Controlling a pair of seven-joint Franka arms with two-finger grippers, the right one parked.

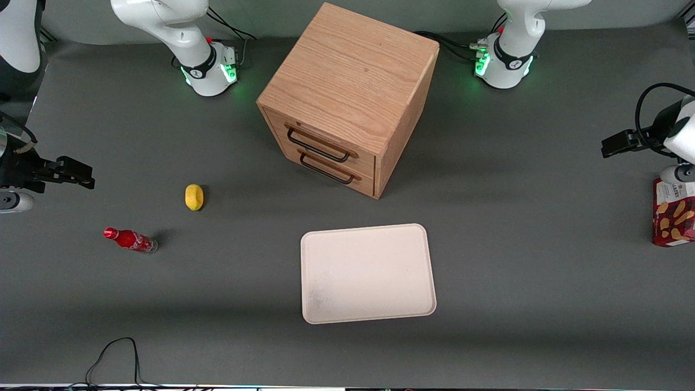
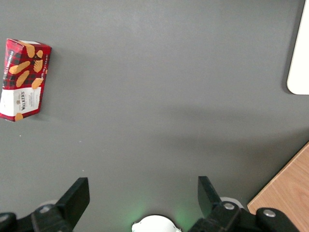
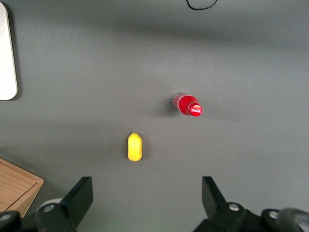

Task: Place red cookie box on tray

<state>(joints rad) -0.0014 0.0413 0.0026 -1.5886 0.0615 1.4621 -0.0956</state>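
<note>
The red cookie box (image 1: 673, 214) lies flat on the grey table at the working arm's end, partly cut off by the front view's edge. In the left wrist view the cookie box (image 2: 25, 79) shows its tan cookie print and a white label at one end. My gripper (image 1: 609, 147) hovers above the table, a little farther from the front camera than the box and apart from it. That gripper (image 2: 143, 193) is open, with only bare table between its fingers. The cream-white tray (image 1: 368, 274) sits near the middle of the table with nothing on it; a corner of the tray (image 2: 300, 53) shows from the wrist.
A wooden two-drawer cabinet (image 1: 347, 98) stands farther from the front camera than the tray. Its corner (image 2: 289, 193) shows near my gripper. Toward the parked arm's end lie a yellow lemon (image 1: 194, 196) and a small red soda bottle (image 1: 130, 240). A black cable (image 1: 114, 358) loops at the front edge.
</note>
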